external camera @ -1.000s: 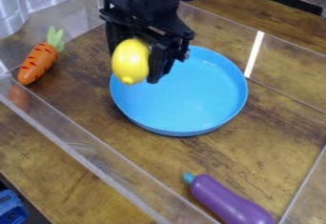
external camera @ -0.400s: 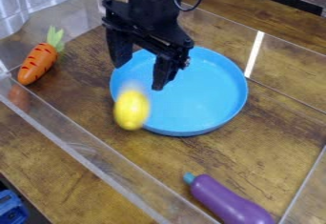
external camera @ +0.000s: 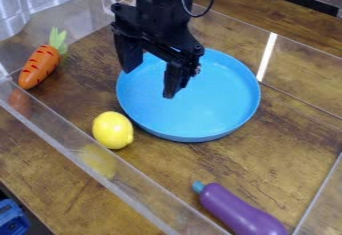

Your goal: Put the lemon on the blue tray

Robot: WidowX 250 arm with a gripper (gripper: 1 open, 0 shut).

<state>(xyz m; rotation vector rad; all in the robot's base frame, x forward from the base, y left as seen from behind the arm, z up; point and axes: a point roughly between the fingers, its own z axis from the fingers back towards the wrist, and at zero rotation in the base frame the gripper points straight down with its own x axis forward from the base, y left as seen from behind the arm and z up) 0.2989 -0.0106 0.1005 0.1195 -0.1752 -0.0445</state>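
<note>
The lemon [external camera: 112, 130], a small bright-yellow oval, lies on the wooden table just off the left rim of the blue tray [external camera: 221, 104]. That tray is a large round shallow dish at the centre of the view. My gripper [external camera: 150, 69] hangs above the tray's left edge, pointing down, its black fingers spread apart and open with nothing between them. The lemon sits below and to the left of the fingers, apart from them.
An orange carrot [external camera: 40, 64] with a green top lies at the far left. A purple eggplant [external camera: 241, 211] rests near the front right. Low clear acrylic walls [external camera: 80, 164] border the wooden surface.
The gripper opened and let go of the lemon. The lemon fell past the tray's left rim and came to rest on the table beside it. The arm hardly moved.
</note>
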